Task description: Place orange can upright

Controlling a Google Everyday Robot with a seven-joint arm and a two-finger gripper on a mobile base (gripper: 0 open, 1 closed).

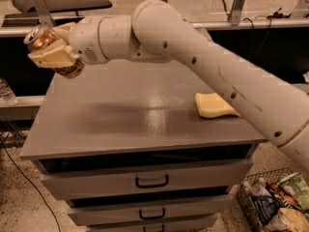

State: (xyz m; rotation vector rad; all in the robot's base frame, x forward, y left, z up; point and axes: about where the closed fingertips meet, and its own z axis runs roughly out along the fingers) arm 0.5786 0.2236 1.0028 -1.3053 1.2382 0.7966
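Observation:
The orange can (pixel 42 38) is shiny orange-gold with a silver top. It is held tilted in the air, top pointing up-left, above the far left corner of the grey cabinet top (pixel 130 115). My gripper (pixel 54 52) is shut on the can, with a pale finger (pixel 50 57) across its side. The white arm reaches in from the right, over the cabinet top. The can's lower end shows below the finger.
A pale yellow sponge (pixel 215 105) lies on the right of the cabinet top. Drawers with dark handles (pixel 152 181) are below. A wire basket of packets (pixel 275 204) stands on the floor at lower right. A bottle (pixel 6 92) stands at far left.

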